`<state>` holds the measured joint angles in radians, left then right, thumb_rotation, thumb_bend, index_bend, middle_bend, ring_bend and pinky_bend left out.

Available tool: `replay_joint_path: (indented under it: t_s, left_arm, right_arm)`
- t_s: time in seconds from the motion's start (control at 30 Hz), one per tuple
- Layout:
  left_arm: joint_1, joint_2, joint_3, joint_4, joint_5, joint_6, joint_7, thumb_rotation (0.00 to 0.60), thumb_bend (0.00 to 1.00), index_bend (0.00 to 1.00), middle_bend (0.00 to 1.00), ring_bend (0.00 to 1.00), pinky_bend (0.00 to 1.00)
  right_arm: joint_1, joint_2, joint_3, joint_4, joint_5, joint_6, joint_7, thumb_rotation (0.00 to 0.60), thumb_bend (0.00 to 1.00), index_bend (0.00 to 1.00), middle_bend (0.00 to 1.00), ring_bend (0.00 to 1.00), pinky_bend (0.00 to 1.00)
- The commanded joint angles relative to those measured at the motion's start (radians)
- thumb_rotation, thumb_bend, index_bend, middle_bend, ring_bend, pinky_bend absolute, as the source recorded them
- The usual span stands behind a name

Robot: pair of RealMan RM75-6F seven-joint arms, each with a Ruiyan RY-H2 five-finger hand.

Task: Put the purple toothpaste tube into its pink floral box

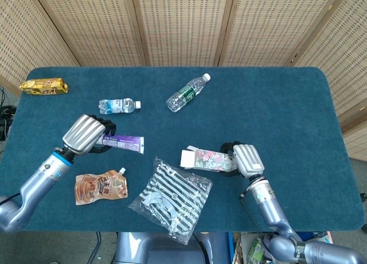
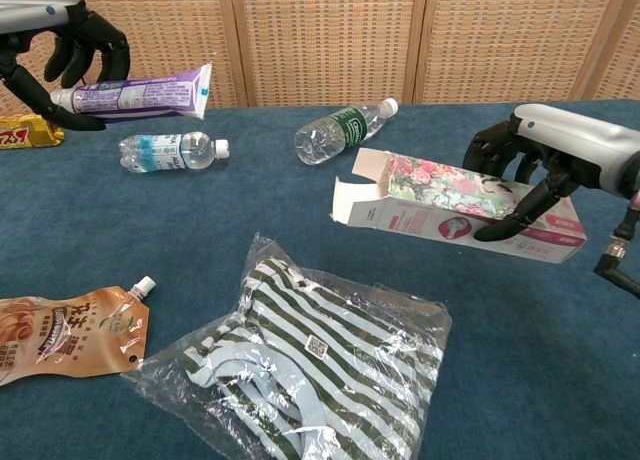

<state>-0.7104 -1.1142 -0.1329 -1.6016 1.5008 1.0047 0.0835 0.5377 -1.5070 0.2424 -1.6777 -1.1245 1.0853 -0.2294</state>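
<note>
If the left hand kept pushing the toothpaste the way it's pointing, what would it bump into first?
Probably the open flap end of the pink floral box, held by the right hand. The left hand aims the toothpaste tube across the table toward it; nothing seems between, though heights are hard to judge.
</note>
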Motion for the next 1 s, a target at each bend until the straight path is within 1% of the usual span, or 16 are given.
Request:
replay_joint_path:
  t_s: [0.03, 0.07, 0.13, 0.2, 0.27, 0.37, 0.4, 0.57, 0.67, 0.73, 0.83, 1.0]
  left_arm:
    - [-0.072, 0.09, -0.025, -0.104, -0.067, -0.13, 0.095, 0.6, 0.27, 0.82, 0.69, 0.62, 0.61]
    - [-0.089, 0.113, -0.031, -0.126, -0.089, -0.165, 0.119, 0.6, 0.27, 0.82, 0.69, 0.62, 0.61]
    - [-0.132, 0.172, -0.047, -0.185, -0.166, -0.248, 0.191, 0.6, 0.27, 0.82, 0.69, 0.62, 0.61]
    - [-0.168, 0.216, -0.055, -0.233, -0.242, -0.302, 0.263, 0.6, 0.27, 0.82, 0.69, 0.62, 0.61]
    - [-0.195, 0.241, -0.058, -0.268, -0.305, -0.328, 0.319, 0.6, 0.27, 0.82, 0.69, 0.62, 0.61]
    - [-0.25, 0.277, -0.047, -0.327, -0.441, -0.36, 0.422, 0.6, 0.27, 0.82, 0.69, 0.62, 0.61]
    - [-0.276, 0.284, -0.039, -0.344, -0.49, -0.36, 0.466, 0.6, 0.27, 0.82, 0.69, 0.62, 0.61]
    - [-0.369, 0.283, 0.005, -0.408, -0.667, -0.331, 0.614, 0.6, 0.27, 0.82, 0.69, 0.62, 0.61]
    - [-0.412, 0.28, 0.026, -0.438, -0.734, -0.31, 0.675, 0.6, 0.27, 0.82, 0.69, 0.62, 0.61]
    - [-0.444, 0.272, 0.044, -0.462, -0.795, -0.277, 0.717, 0.6, 0.27, 0.82, 0.69, 0.62, 0.61]
    - [-0.477, 0.259, 0.067, -0.48, -0.855, -0.241, 0.76, 0.6, 0.27, 0.82, 0.69, 0.62, 0.61]
    - [-0.515, 0.224, 0.096, -0.491, -0.919, -0.181, 0.806, 0.6, 0.27, 0.82, 0.69, 0.62, 0.61]
  right_arm:
    - [0.006, -0.001, -0.002, -0.012, -0.002, 0.003, -0.01, 0.6, 0.11, 0.59, 0.54, 0.39, 0.46]
    - [0.007, -0.003, -0.003, -0.015, -0.003, 0.004, -0.012, 0.6, 0.11, 0.59, 0.54, 0.39, 0.46]
    - [0.01, -0.008, -0.005, -0.018, -0.001, 0.007, -0.013, 0.6, 0.11, 0.59, 0.54, 0.39, 0.46]
    - [0.011, -0.011, -0.008, -0.02, -0.002, 0.008, -0.012, 0.6, 0.11, 0.6, 0.54, 0.39, 0.46]
    - [0.012, -0.015, -0.011, -0.021, -0.003, 0.009, -0.009, 0.6, 0.11, 0.6, 0.54, 0.39, 0.46]
    - [0.011, -0.017, -0.018, -0.022, -0.007, 0.009, -0.001, 0.6, 0.11, 0.6, 0.54, 0.39, 0.46]
    - [0.011, -0.018, -0.02, -0.022, -0.009, 0.011, 0.002, 0.6, 0.11, 0.6, 0.54, 0.39, 0.46]
    - [0.014, -0.017, -0.024, -0.026, -0.016, 0.012, 0.009, 0.6, 0.11, 0.6, 0.54, 0.39, 0.46]
    - [0.021, -0.018, -0.022, -0.022, -0.022, 0.011, 0.003, 0.6, 0.11, 0.61, 0.54, 0.39, 0.46]
    - [0.03, -0.024, -0.016, -0.016, -0.026, 0.014, -0.007, 0.6, 0.11, 0.61, 0.54, 0.39, 0.46]
    - [0.04, -0.037, -0.003, -0.02, -0.017, 0.021, -0.02, 0.6, 0.11, 0.61, 0.54, 0.39, 0.46]
    - [0.058, -0.058, 0.018, -0.046, 0.009, 0.028, -0.035, 0.6, 0.11, 0.61, 0.54, 0.39, 0.46]
